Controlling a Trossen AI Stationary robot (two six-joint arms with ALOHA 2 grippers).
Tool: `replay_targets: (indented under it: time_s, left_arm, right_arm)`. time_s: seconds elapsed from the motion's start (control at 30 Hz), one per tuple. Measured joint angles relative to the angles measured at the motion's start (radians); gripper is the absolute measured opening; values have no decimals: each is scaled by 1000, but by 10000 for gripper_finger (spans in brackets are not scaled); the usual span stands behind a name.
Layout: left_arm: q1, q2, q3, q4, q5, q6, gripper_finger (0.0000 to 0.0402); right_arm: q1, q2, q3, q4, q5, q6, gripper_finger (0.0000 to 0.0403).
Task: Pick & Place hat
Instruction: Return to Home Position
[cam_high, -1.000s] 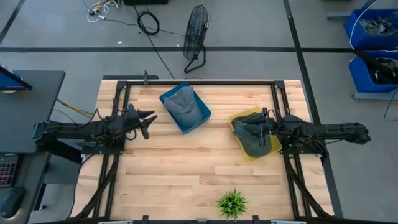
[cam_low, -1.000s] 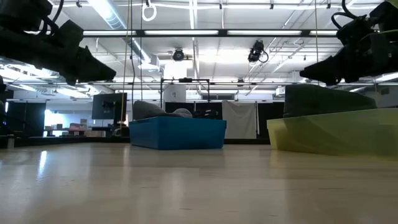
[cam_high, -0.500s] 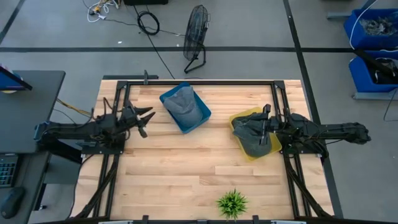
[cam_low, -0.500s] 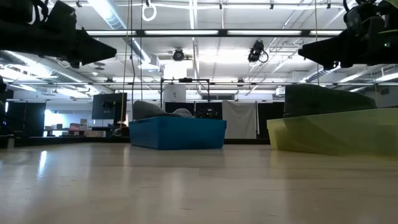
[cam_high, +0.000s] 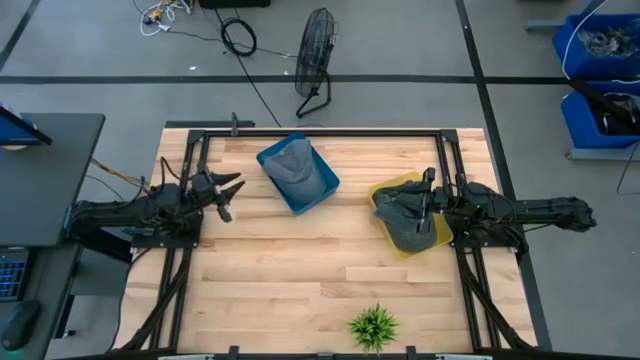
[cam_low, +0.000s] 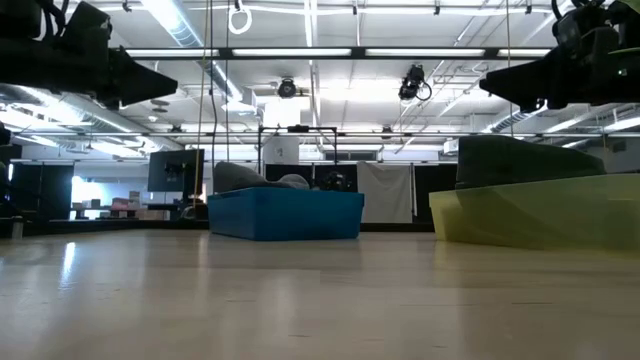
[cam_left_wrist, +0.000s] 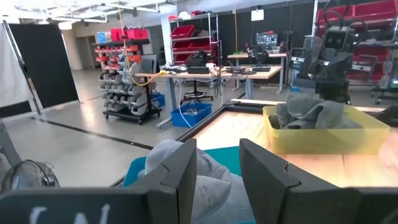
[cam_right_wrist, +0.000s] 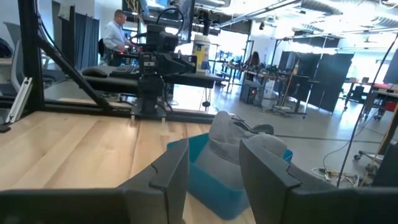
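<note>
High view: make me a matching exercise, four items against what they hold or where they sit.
1 blue plastic bin
2 yellow plastic bin
3 small green plant
4 left gripper

A at the wooden table's edge, apart from the bins
B holds dark caps
C holds a gray cap
D open, above the table's left side

Pairs: 1-C, 2-B, 3-A, 4-D

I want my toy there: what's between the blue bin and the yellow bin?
Only bare wooden table between the blue bin and yellow bin, in the high view.

gray cap (cam_high: 293, 166), blue bin (cam_high: 322, 194), yellow bin (cam_high: 392, 185)
</note>
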Motion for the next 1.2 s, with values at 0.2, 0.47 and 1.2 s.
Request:
replay_targets:
  time_s: [0.2,0.47,1.2]
  left_arm:
    - [0,-8,0,9,0,36,124]
    - [0,-94,2,5,-3,111,124]
    - [0,-64,-79,-21,202,-22,124]
  right_arm:
    - [0,0,0,14,0,0,146]
    - [0,0,0,14,0,4,146]
    - [1,1,0,-63,-32,27,146]
